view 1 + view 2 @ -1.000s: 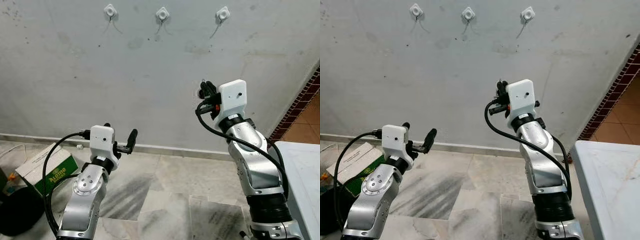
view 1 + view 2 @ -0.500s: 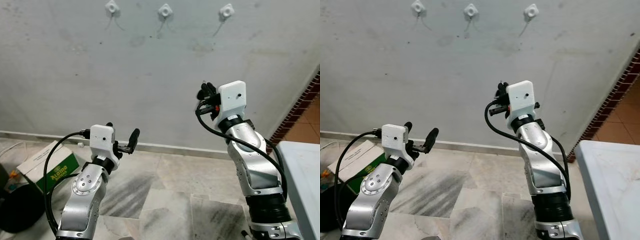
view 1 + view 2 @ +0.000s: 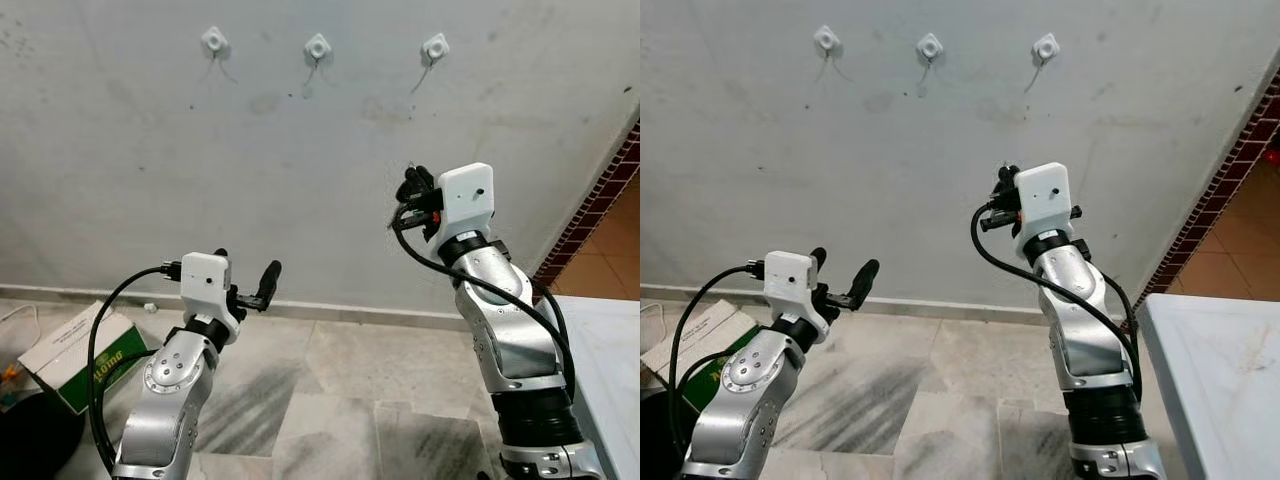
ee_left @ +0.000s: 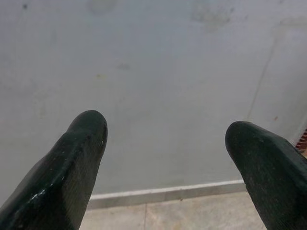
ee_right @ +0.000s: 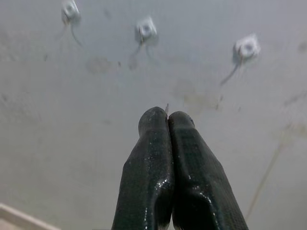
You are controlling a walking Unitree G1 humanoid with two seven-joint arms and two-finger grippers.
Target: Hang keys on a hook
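Nearest me, my left gripper [image 4: 163, 143] w/ its black fingers spread apart, nothing between them, well above the grey marble floor [image 3: 330, 400]. My right gripper [image 5: 168, 117] is raised higher, fingers pressed together on a thin metal sliver [image 5: 167, 108], prob. the keys; can't tell more. Beyond it, three white square wall hooks [image 5: 145, 28] in a row along the grey wall's upper edge, well apart from the tips.

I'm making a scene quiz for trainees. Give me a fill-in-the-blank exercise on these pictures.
The wall carries ___ white hooks in a row.
The right tool has its fingers pressed ___.
The left tool has its fingers spread ___.
A green and white ___ lies on the floor at the robot's left.

Missing words: three; together; apart; box
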